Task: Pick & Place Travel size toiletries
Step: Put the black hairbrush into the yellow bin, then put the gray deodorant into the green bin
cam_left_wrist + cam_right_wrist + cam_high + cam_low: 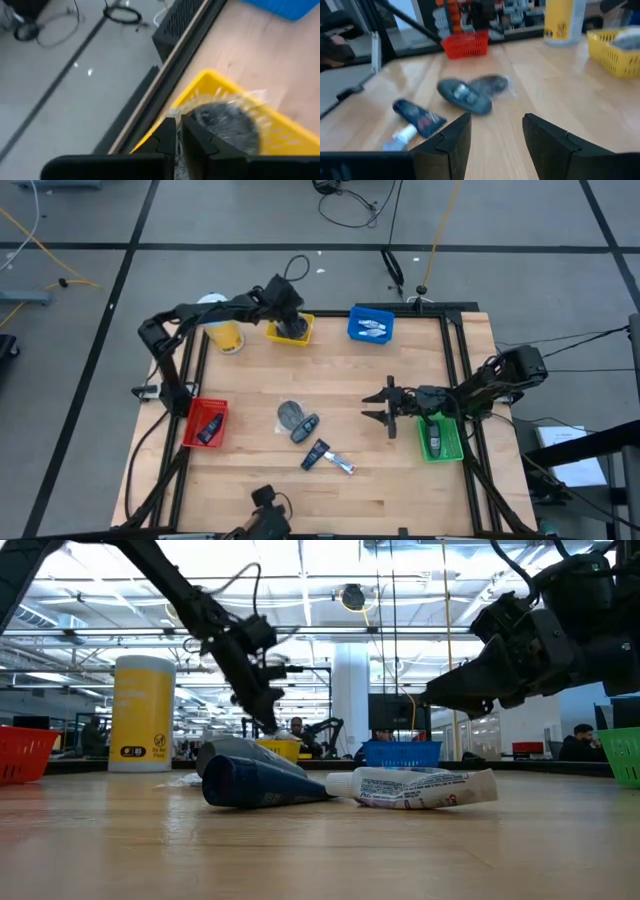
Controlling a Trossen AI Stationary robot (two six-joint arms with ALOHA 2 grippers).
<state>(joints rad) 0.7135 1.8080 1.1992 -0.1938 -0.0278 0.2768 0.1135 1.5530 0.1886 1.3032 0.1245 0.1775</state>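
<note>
My left gripper (178, 134) hangs over the yellow bin (290, 330) at the table's far edge, nearly shut and empty above a grey disc (227, 125) lying in that bin. My right gripper (388, 407) is open, hovering above the table just left of the green bin (440, 438). Mid-table lie another grey disc (289, 413), a dark bottle (305, 427), a dark blue tube (317, 453) and a white tube (342, 465). In the right wrist view the open gripper (495, 132) points at the bottle (465, 96) and grey disc. My left gripper holds nothing between its fingertips, coming from above and slanting toward the far edge. The disc sits low in the yellow bin (280, 132); whether it rests on the bin's floor, I cannot tell.
A yellow white-lidded canister (222, 330) stands left of the yellow bin. The blue bin (370, 326) at the far edge holds white-blue tubes, the red bin (205, 423) at the left holds dark items, the green bin holds one dark item. Bare wood lies between the bins.
</note>
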